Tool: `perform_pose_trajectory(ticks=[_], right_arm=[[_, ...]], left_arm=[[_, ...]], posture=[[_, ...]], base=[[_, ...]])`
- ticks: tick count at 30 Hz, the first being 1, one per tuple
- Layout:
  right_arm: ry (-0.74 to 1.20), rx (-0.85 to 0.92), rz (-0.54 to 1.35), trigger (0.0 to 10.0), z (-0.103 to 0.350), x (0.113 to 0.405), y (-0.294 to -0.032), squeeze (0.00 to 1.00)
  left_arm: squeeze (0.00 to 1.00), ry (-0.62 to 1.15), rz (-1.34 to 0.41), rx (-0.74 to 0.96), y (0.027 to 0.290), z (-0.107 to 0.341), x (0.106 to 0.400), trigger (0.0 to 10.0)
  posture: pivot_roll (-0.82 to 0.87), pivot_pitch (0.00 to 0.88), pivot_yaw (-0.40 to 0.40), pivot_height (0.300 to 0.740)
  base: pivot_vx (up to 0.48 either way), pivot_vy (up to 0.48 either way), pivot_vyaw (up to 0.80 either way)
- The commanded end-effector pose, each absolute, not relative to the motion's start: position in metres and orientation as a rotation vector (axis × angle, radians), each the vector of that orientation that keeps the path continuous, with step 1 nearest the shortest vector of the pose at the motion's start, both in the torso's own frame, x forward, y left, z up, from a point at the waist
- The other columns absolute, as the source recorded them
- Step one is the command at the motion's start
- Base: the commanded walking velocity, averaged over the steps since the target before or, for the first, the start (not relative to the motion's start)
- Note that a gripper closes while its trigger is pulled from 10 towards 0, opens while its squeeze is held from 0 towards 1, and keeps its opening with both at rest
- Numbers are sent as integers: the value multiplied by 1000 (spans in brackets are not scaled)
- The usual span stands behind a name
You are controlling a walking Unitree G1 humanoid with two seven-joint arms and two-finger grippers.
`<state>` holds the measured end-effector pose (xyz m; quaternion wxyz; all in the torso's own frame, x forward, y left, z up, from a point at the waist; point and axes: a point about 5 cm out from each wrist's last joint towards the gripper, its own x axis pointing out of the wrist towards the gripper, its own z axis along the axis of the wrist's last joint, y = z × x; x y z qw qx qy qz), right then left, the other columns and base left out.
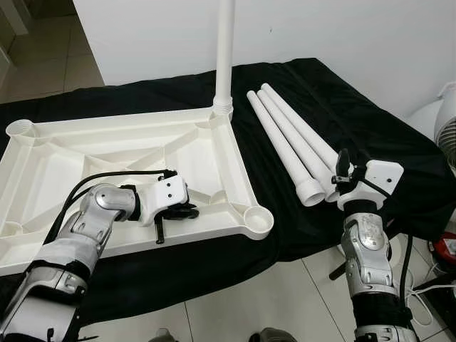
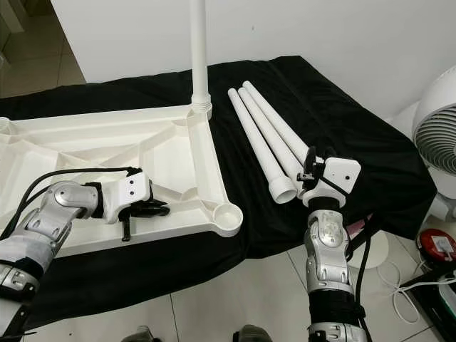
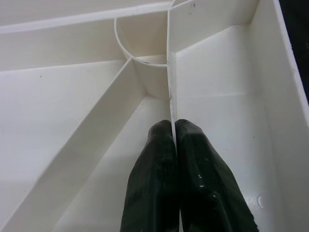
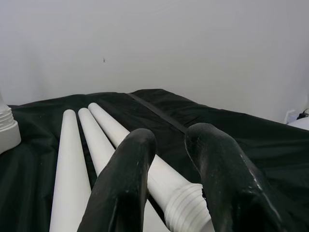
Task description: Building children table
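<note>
A white plastic tabletop (image 1: 107, 153) lies upside down on a black cloth. One white leg (image 1: 224, 50) stands upright in its far right corner socket. Three loose legs (image 1: 288, 139) lie side by side to the right of it, threaded ends toward me. My left gripper (image 3: 174, 128) reaches into the tabletop near its front right corner and is shut on a thin rib (image 3: 170, 72) leading to the corner socket (image 1: 256, 217). My right gripper (image 4: 174, 137) is open just above the threaded end (image 4: 186, 208) of the nearest loose leg, holding nothing.
The black cloth (image 1: 320, 85) covers a low platform against a white wall. A white fan (image 2: 442, 135) stands at the right, with a red object (image 2: 436, 246) and cables on the tiled floor beside it. Another empty socket (image 1: 21, 128) sits at the tabletop's far left corner.
</note>
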<state>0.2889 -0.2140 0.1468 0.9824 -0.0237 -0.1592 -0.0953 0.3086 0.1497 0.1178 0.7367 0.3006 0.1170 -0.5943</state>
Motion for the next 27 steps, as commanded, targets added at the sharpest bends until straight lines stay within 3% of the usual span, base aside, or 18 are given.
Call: perform_pose_trajectory(ticks=[1,8,9,12,13,17,22,27], right_arm=[[-308,-47,-187,10000,145,288,-211,0],[-306,-49,-179,10000,145,289,-211,0],[-305,-48,-177,10000,145,289,-211,0],[-304,-48,-175,10000,145,289,-211,0],[-302,-47,-171,10000,144,288,-210,0],[-297,-41,-158,10000,142,288,-207,0],[-289,-33,-133,10000,141,290,-202,0],[-278,1,-102,10000,141,294,-196,0]], left_arm=[[1000,107,-828,636,160,119,324,10000],[1000,92,-844,606,159,120,320,10000],[482,82,-859,570,157,121,317,10000],[482,75,-870,545,155,121,315,10000],[0,62,-873,499,153,124,312,10000],[0,15,-899,403,144,132,305,10000],[0,-118,-962,251,113,153,290,10000],[0,-245,-901,155,96,174,292,10000]], posture=[[-23,0,23,740],[-16,5,17,740],[-15,7,16,740],[-15,7,16,740],[-15,7,16,740],[-9,10,16,740],[1,9,15,740],[3,4,12,740]], base=[[0,0,0],[0,0,0],[0,0,0],[0,0,0],[0,0,0],[0,0,0],[0,0,0],[0,0,0]])
